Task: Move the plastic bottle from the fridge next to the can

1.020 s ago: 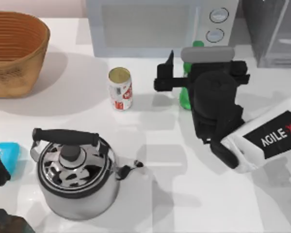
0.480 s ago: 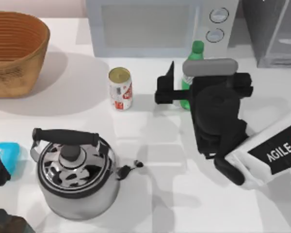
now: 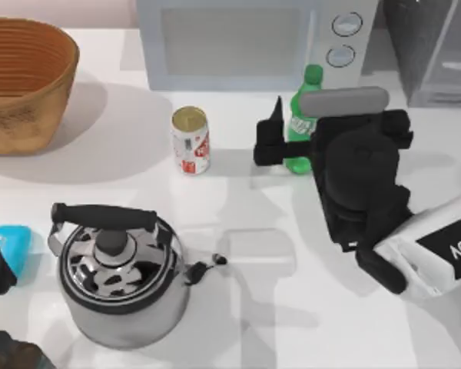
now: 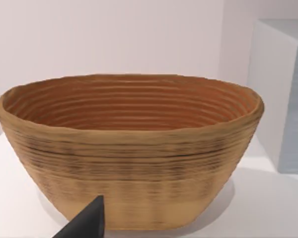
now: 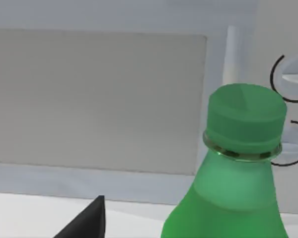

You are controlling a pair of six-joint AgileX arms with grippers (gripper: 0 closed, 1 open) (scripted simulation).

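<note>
Right pincer [image 3: 288, 150] spread open around the upright plastic bottle [image 3: 301, 123], which stands on the table well right of the can [image 3: 190, 140]; a finger dragged sideways on withdrawal could topple it against the microwave [image 3: 246, 38].

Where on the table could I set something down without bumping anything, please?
Bare patches: between the can and the basket, and the near middle of the table, between the kettle and the right arm. It is crowded by the microwave, where the right pincer stands at the plastic bottle.
</note>
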